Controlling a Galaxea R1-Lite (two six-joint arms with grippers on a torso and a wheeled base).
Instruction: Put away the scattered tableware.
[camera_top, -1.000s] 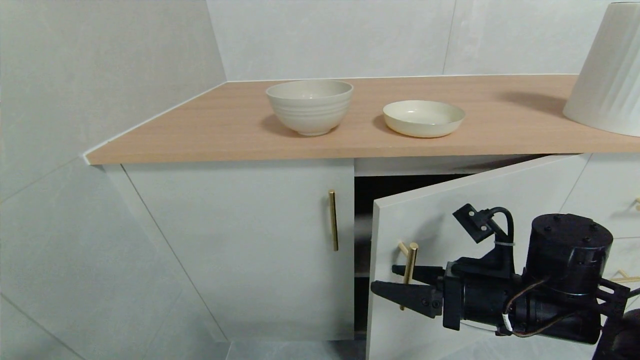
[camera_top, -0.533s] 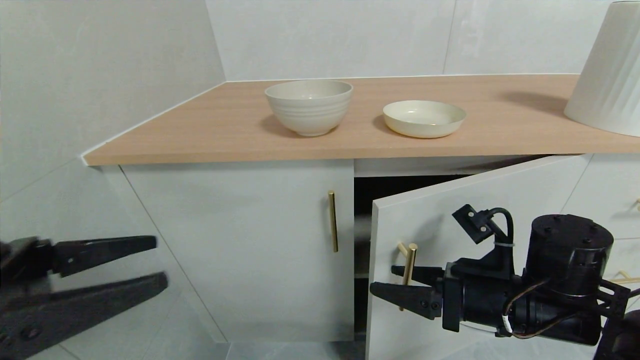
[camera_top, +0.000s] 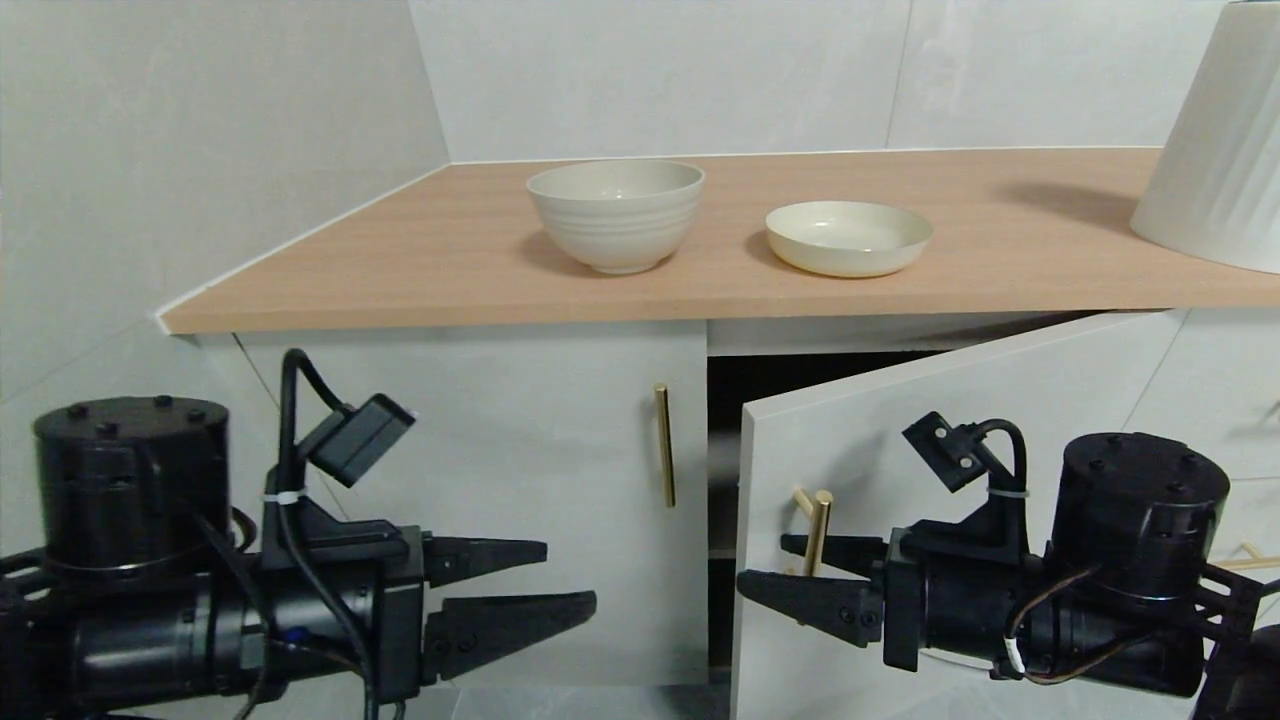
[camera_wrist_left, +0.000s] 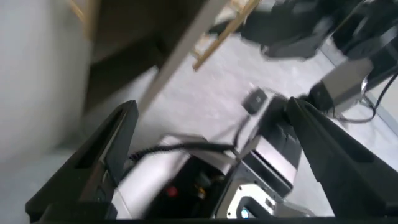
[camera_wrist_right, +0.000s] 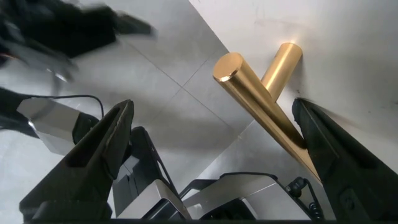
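- Nothing had been stored yet: the ribbed bowl (camera_top: 617, 213) and the shallow dish (camera_top: 848, 236) sat side by side, apart, on the wooden countertop (camera_top: 400, 270).
- The right cabinet door (camera_top: 900, 420) below them stood ajar, seemingly only partly opened.
- The right gripper (camera_top: 765, 560) was level with that door's brass handle (camera_top: 818, 520), fingers spread either side of it, not clamped.
- The left gripper (camera_top: 568, 575) hung low before the shut left door (camera_top: 480, 420), jaws apart and empty.

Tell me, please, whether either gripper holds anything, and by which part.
Nothing is held: the right gripper is open astride the door handle; the left gripper is open, empty.
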